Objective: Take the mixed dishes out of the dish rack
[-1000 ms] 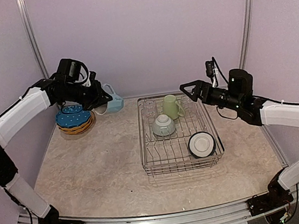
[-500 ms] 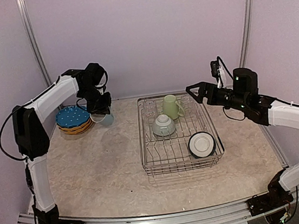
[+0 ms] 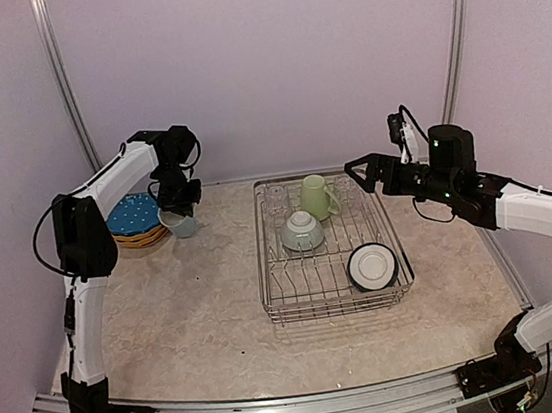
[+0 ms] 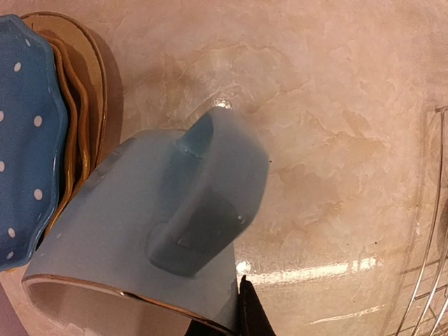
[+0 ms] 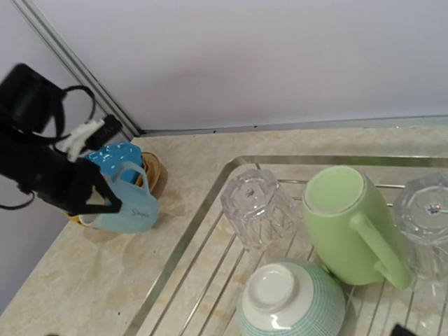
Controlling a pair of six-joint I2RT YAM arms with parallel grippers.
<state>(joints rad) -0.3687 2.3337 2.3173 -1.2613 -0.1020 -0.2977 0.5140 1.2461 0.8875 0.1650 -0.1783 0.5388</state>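
My left gripper is shut on the rim of the light blue mug, which is low on the table right beside the stack of plates. The left wrist view shows the mug with its handle facing the camera, next to the blue dotted plate lying on orange plates. The dish rack holds a pale green mug, an upturned bowl, a white plate with a dark rim and two clear glasses. My right gripper hangs open above the rack's far right corner, holding nothing.
In the right wrist view the rack's rim runs diagonally, with a glass, the green mug and the bowl inside. The back wall stands close behind the rack and plates.
My left gripper has carried the blue mug left and down, to beside the plate stack. The right arm has barely shifted.
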